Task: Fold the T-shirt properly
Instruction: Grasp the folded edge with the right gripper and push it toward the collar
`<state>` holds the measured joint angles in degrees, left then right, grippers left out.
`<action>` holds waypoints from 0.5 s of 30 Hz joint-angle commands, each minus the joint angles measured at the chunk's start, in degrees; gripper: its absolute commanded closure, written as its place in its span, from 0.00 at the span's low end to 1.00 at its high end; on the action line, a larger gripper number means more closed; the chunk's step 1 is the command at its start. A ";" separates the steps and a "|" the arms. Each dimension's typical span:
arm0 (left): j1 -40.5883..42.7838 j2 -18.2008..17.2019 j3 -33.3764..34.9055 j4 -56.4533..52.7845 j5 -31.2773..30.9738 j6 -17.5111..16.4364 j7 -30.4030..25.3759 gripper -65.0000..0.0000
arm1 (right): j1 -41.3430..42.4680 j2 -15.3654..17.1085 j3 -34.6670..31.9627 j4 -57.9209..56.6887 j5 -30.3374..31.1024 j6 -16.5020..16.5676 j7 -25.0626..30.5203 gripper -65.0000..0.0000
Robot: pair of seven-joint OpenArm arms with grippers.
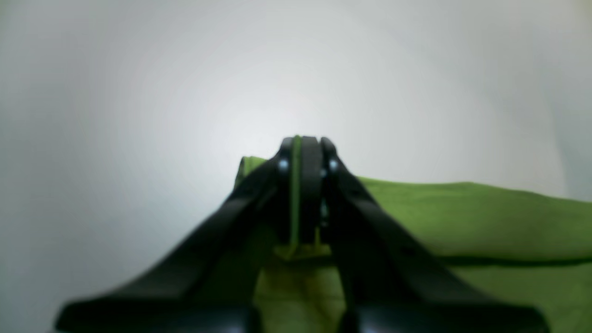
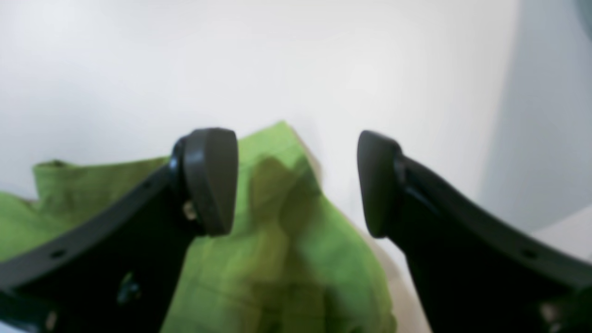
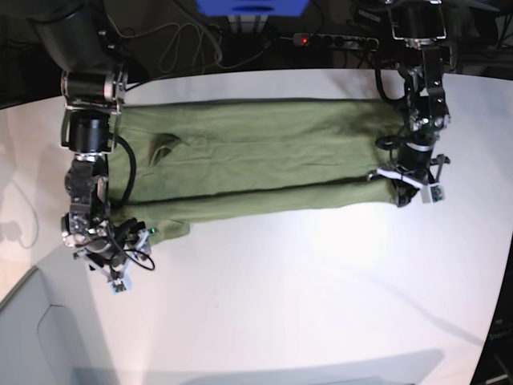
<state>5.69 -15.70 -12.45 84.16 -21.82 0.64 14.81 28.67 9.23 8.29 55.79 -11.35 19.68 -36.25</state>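
Observation:
The green T-shirt lies stretched flat across the far half of the white table, folded into a long band. My left gripper is at the band's right end. In the left wrist view this gripper is shut, with a thin edge of the T-shirt pinched between its pads. My right gripper hovers at the band's near left corner. Up close the right gripper stands open, and a corner of the T-shirt lies below and between its fingers, not gripped.
A power strip, loose cables and a blue box sit behind the table's far edge. A grey panel borders the near left corner. The table's right edge curves away near my left arm.

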 commanded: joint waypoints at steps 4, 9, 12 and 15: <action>-0.81 -0.60 -0.26 1.16 -0.11 -0.16 -1.67 1.00 | 2.24 0.48 0.10 0.17 0.67 1.02 1.48 0.40; -0.81 -0.60 -0.26 1.16 -0.11 -0.16 -1.67 1.00 | 1.88 0.48 0.10 0.08 0.67 1.02 1.48 0.42; -0.81 -0.60 -0.26 1.16 -0.11 -0.16 -1.67 1.00 | 1.71 0.48 0.10 0.08 0.67 1.02 1.48 0.50; -0.73 -0.60 -0.26 1.16 -0.11 -0.16 -1.67 1.00 | 1.62 0.48 0.10 0.08 0.67 1.02 1.48 0.55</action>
<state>5.72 -15.70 -12.45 84.16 -21.85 0.64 14.79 28.51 9.21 8.27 55.00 -11.35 19.68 -35.86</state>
